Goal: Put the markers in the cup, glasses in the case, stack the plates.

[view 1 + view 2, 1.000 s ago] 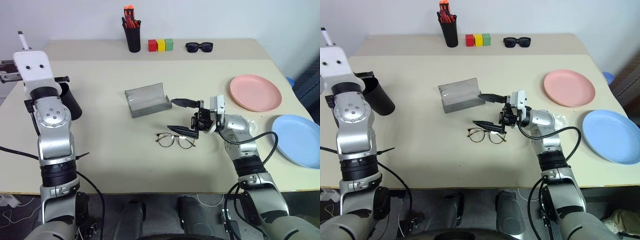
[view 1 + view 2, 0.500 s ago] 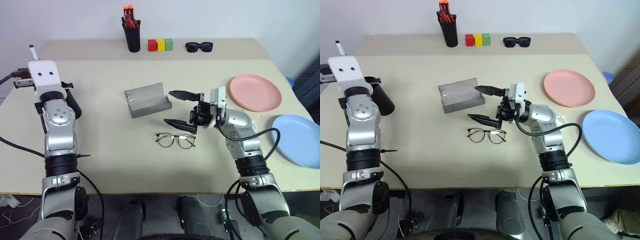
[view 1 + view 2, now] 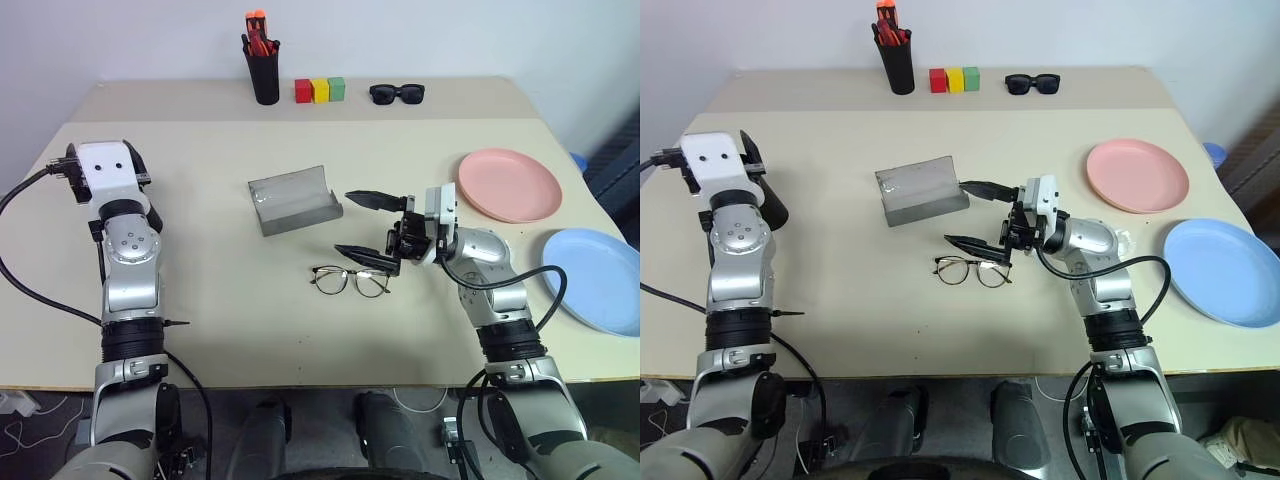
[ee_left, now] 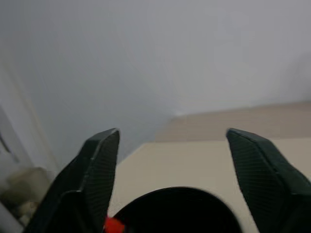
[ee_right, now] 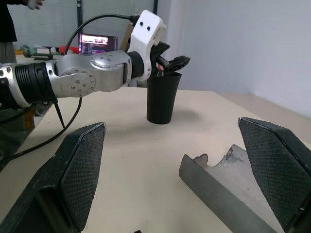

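And the left pincer (image 4: 170, 160) has just sprung apart right above the cup (image 5: 162, 98) — a red tip shows inside, so that marker looks delivered — while the right pincer (image 3: 372, 226) hangs spread above the glasses (image 3: 350, 281) beside the case (image 3: 293, 200).

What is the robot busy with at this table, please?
It is tidying. The left gripper hangs open over the cup, a marker's red tip showing inside. The right gripper is open above the glasses, beside the open case. The pink plate and blue plate lie unstacked.
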Robot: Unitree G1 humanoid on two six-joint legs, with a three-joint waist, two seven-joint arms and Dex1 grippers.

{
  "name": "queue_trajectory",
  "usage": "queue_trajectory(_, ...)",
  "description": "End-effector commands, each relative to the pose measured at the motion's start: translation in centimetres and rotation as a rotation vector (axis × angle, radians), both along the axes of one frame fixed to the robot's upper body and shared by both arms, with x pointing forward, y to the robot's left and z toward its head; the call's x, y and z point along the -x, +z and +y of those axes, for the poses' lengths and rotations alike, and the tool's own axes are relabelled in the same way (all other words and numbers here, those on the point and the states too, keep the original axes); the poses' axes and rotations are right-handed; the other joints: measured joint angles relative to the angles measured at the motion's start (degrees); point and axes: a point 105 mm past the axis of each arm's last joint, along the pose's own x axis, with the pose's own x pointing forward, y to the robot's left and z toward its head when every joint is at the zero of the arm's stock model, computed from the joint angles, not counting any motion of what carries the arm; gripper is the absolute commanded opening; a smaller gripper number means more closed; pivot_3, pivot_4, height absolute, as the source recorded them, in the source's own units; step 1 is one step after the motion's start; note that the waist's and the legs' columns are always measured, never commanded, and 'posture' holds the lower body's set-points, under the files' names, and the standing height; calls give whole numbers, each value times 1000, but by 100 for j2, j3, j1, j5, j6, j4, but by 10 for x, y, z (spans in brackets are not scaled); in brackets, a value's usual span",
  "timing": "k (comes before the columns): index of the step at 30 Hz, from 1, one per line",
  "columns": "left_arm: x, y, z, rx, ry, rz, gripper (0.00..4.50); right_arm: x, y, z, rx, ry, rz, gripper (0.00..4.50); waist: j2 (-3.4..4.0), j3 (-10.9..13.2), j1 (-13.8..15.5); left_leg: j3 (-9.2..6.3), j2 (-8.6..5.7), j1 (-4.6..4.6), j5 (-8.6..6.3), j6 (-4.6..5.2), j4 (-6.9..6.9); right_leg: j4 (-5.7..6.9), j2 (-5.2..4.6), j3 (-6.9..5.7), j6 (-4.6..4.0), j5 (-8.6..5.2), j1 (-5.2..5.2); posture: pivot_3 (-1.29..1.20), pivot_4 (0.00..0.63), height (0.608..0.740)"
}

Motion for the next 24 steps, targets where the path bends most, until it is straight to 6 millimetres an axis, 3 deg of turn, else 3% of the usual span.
queue_trajectory(1, -2, 37, -24, 5, -131, -71, 3614, 1, 11, -7, -20, -40, -56, 4500, 0, 0, 19, 0, 0, -1, 0, 0, 1, 0, 0, 0, 0, 0, 0, 0, 150, 740)
queue_trajectory(4, -22, 47, -65, 36, -403, 79, 3614, 1, 9, -13, -12, -89, -55, 4500, 0, 0, 49, 0, 0, -2, 0, 0, 5, 1, 1, -2, 0, 0, 2, 0, 150, 740)
queue_trajectory(9, -30, 59, -120, -35, -741, 230, 3614, 2, -1, -28, 49, -186, -26, 4500, 0, 0, 8, 0, -2, -3, 0, 1, 1, -3, 0, -2, 2, -1, 3, 0, 150, 740)
queue_trajectory(13, -31, 48, -151, -122, -939, 366, 3614, 7, -9, -40, 78, -238, -3, 4500, 1, 1, -48, 0, -1, 0, 0, 1, -3, -2, 1, -1, 2, -1, 1, 0, 150, 740)
queue_trajectory(16, -21, 17, -186, -274, -1214, 552, 3614, 18, -18, -58, 109, -308, 22, 4500, 2, 1, -22, 0, 0, 1, 0, 1, -5, -1, 2, 0, 1, -2, 1, 0, 150, 740)
queue_trajectory(20, -23, -11, -194, -414, -1310, 722, 3614, 29, -21, -69, 112, -361, 35, 4500, 0, 2, -15, 3, -1, -3, 0, 2, 1, -5, 2, 1, 1, -1, 3, 0, 150, 740)
queue_trajectory(24, -31, -25, -195, -502, -1319, 851, 3614, 37, -23, -77, 109, -413, 34, 4500, -3, 3, -18, 2, -1, -3, -1, 3, 1, -5, 3, 1, 2, -2, 2, 0, 150, 740)
